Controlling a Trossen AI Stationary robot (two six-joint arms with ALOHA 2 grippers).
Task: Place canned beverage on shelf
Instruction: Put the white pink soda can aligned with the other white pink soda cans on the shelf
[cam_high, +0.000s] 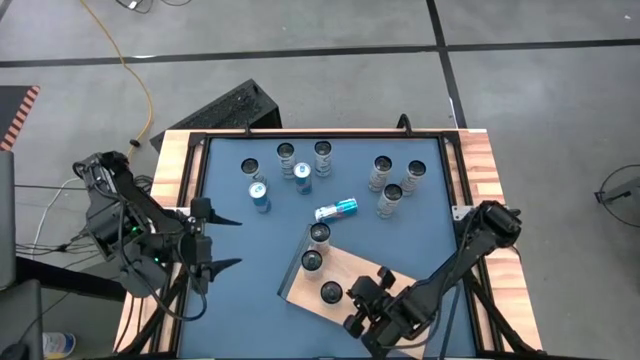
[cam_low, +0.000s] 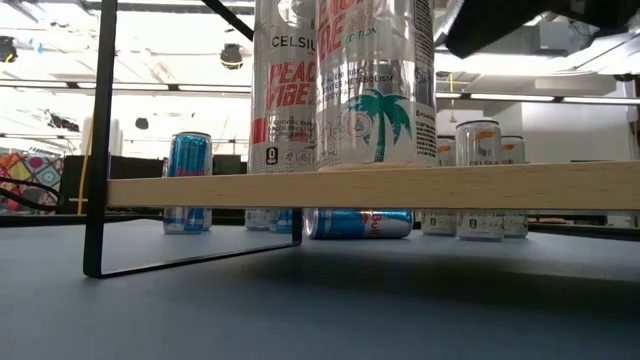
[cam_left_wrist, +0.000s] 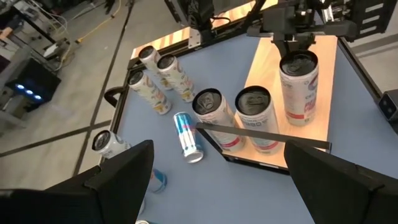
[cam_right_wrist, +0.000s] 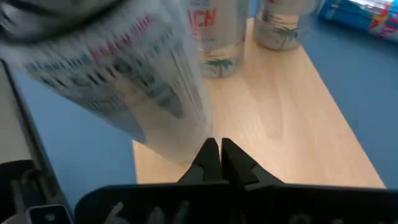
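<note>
The shelf (cam_high: 362, 266) is a light-wood board on a dark frame, raised above the blue table near its front; it also shows in the low view (cam_low: 420, 186). Three tall white cans stand on its left part. My right gripper (cam_high: 357, 293) is shut and sits low over the board, right beside the nearest can (cam_high: 331, 293), which fills the right wrist view (cam_right_wrist: 112, 74) next to the shut fingertips (cam_right_wrist: 219, 152). My left gripper (cam_high: 225, 242) is open and empty over the table's left side, clear of the cans. My right gripper's shut fingers (cam_left_wrist: 297, 45) stand close against the side of the nearest can (cam_left_wrist: 300, 81), which stands upright on the shelf. I cannot tell whether they touch it.
A blue can (cam_high: 336, 208) lies on its side just beyond the shelf. Two blue cans (cam_high: 259, 195) and several white cans (cam_high: 390, 185) stand across the far half of the table. The shelf's right part (cam_right_wrist: 280, 112) is bare wood.
</note>
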